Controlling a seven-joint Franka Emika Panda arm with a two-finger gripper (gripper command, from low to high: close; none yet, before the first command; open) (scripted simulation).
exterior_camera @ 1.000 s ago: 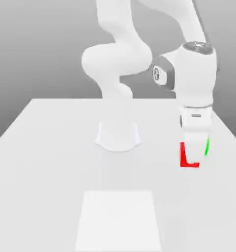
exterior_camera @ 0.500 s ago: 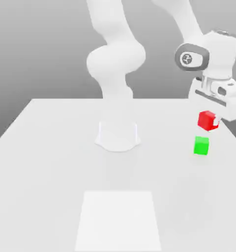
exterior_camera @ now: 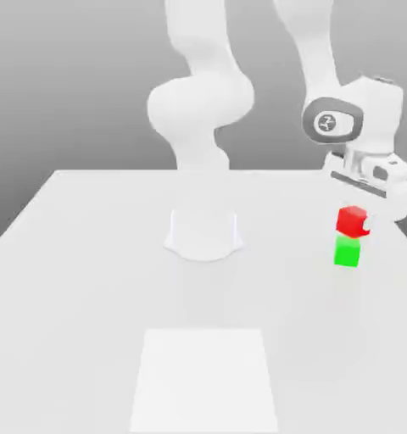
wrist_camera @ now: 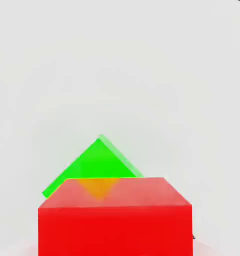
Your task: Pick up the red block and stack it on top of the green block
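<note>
1. Red block point(exterior_camera: 353, 221) sits directly above the green block point(exterior_camera: 347, 251), turned at an angle to it; whether they touch, I cannot tell.
2. The jaws point(exterior_camera: 367, 224) are closed on the red block.
3. Green block rests on the pale counter point(exterior_camera: 97, 280), near its edge on the exterior view's right.
4. Open counter surrounds the green block.

Bright red block point(exterior_camera: 353, 221), bright green block point(exterior_camera: 347, 252), white arm point(exterior_camera: 200, 102).
</note>
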